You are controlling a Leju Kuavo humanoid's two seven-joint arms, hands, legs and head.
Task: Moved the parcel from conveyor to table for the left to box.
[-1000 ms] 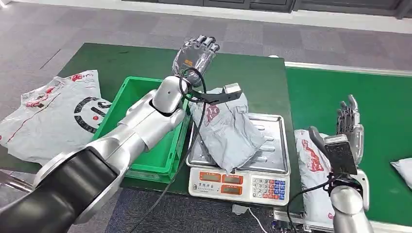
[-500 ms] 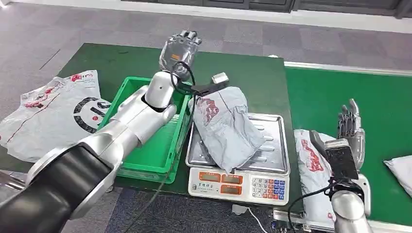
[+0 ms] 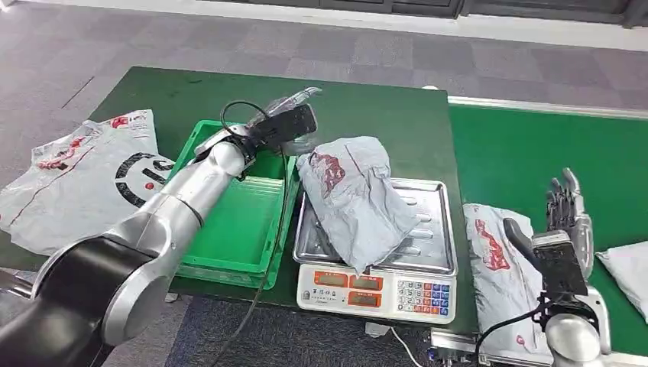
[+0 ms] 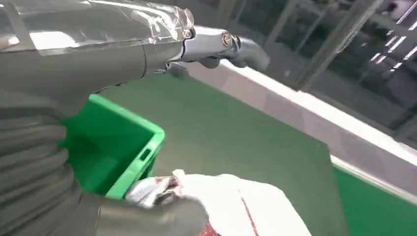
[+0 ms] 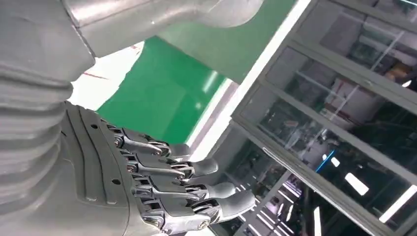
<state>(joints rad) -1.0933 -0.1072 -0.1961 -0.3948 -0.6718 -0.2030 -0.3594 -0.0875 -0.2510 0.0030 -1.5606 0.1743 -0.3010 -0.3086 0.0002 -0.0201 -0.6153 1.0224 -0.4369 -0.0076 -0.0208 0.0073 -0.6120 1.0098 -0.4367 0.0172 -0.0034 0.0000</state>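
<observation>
A crumpled grey parcel point(image 3: 355, 199) with a red logo lies on the steel tray of a scale point(image 3: 432, 248), leaning over the tray's left rim. My left hand point(image 3: 294, 107) hovers over the far right corner of the green box point(image 3: 229, 214), just left of the parcel, fingers stretched out and holding nothing. The left wrist view has those fingers point(image 4: 147, 44) over the box's corner point(image 4: 123, 142), with the parcel point(image 4: 236, 206) close by. My right hand point(image 3: 567, 218) stands open above the green conveyor point(image 3: 535, 145), beside another grey parcel point(image 3: 497, 267).
A large grey bag point(image 3: 84, 180) with a black ring print lies on the table left of the box. A further pale parcel point(image 3: 623, 271) sits on the conveyor at the right edge. The scale's display and keypad point(image 3: 374, 284) face me.
My left hand has come down from above the parcel, swung left toward the box's far corner and turned on its side. The right hand drifted slightly right and lower.
</observation>
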